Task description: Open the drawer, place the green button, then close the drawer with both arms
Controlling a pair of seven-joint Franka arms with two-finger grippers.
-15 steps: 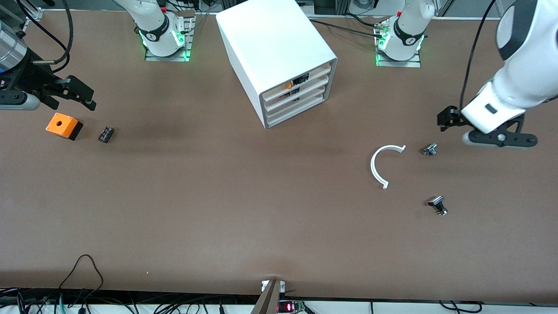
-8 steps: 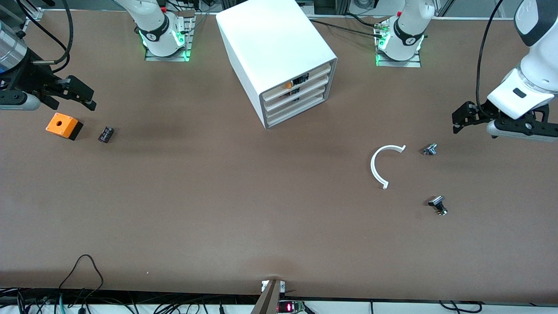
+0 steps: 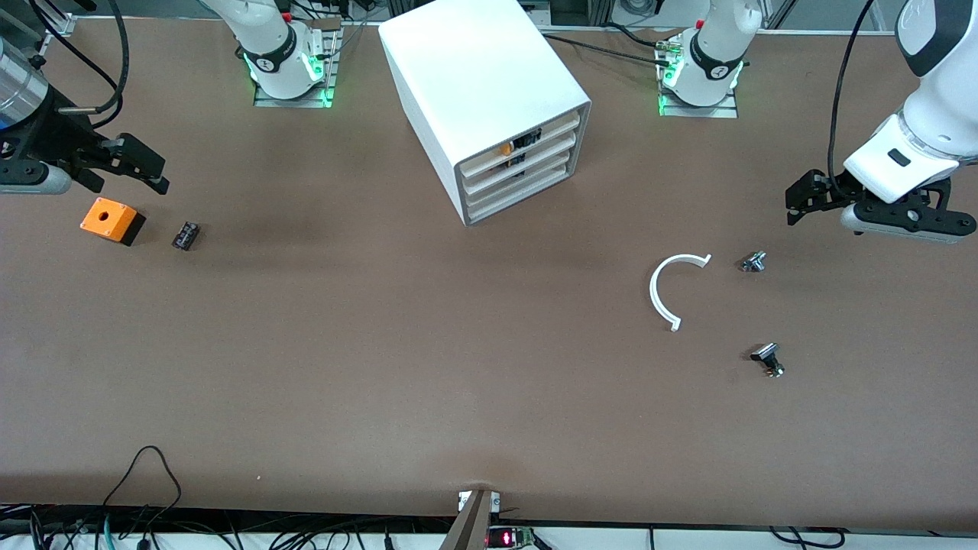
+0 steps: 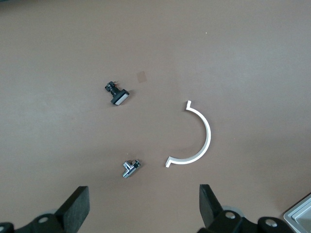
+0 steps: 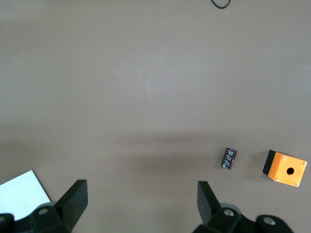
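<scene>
Broadly, the brown desk carries a white cabinet, its lowest drawer shut. Toward the left arm's end from the cabinet lie a white arc, then the button. Both the left claw and right claw hover released.

The wide middle of the table is bare, so the way to the front of the white cabinet, where the drawer sits closed at the bottom, is open from the camera's side. Toward the left arm's end lie a white half ring, a small silver part and a black-capped part, well apart from each other. Toward the right arm's end only an orange box and a small dark cylinder stand near each other.
</scene>
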